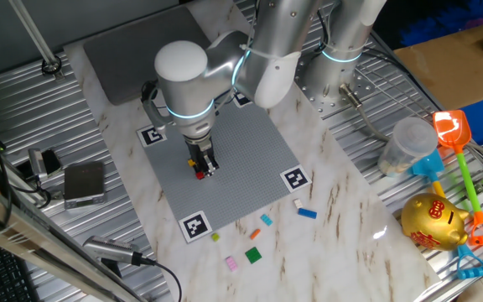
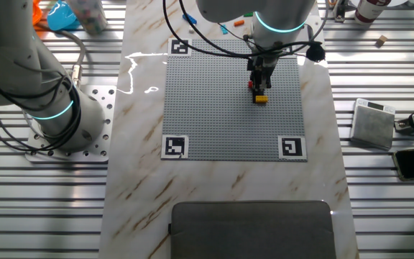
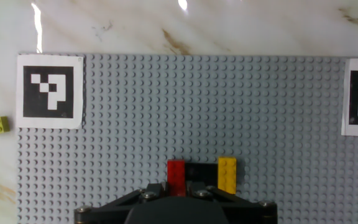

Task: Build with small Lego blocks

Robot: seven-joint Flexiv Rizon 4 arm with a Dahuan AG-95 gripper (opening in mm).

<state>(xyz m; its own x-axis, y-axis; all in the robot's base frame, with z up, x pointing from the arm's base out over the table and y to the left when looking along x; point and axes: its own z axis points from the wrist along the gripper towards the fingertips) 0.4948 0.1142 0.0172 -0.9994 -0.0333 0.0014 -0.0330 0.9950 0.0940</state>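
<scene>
Only a short row of red brick, black brick and yellow brick stands on the grey plate under the tool, whose grip I cannot tell, while spare bricks wait on the counter.

The silver arm bends over from its base and points its wrist straight down. Lit rings glow at its joints. The gripper hangs vertical, its dark fingertips low, at the surface below. From the hand view only the gripper's black housing shows; whether the jaws are parted cannot be told.
</scene>
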